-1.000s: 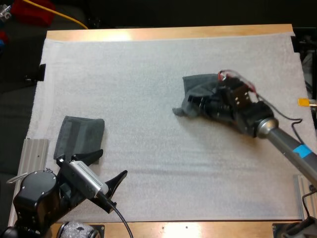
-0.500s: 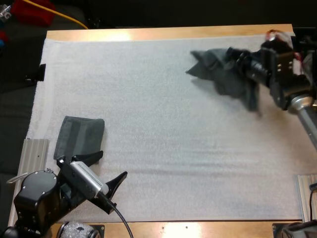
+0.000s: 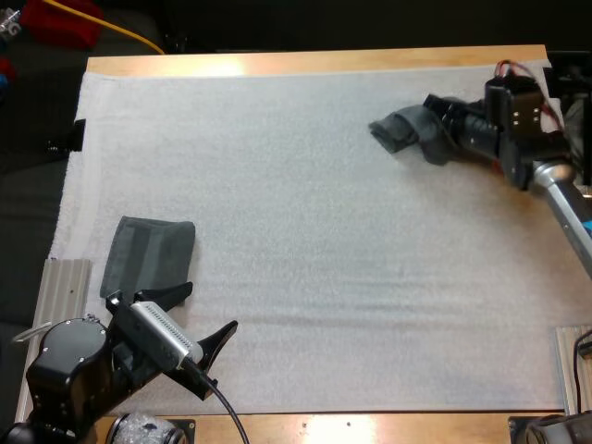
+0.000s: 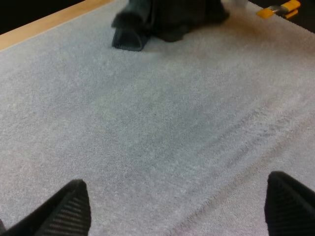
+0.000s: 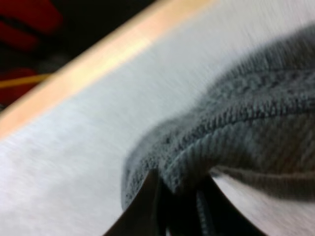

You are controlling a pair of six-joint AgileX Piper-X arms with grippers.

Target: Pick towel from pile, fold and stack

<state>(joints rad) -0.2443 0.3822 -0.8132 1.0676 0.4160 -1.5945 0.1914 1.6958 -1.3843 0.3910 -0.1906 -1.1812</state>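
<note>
Our right gripper [image 3: 446,128] is clenched on the crumpled towel [image 3: 405,131], near the white mat's [image 3: 277,185] far right corner. Seen up close, the towel bunches between its fingers [image 5: 145,201]. Whether the towel's loose end touches the mat or hangs just above it, we cannot quite tell. Our left gripper [image 3: 211,305] hovers at the mat's near left corner, its jaws spread wide with nothing between them. Just beyond it, a folded towel [image 3: 148,254] lies flat on the mat by its left edge, well apart from the crumpled one.
</note>
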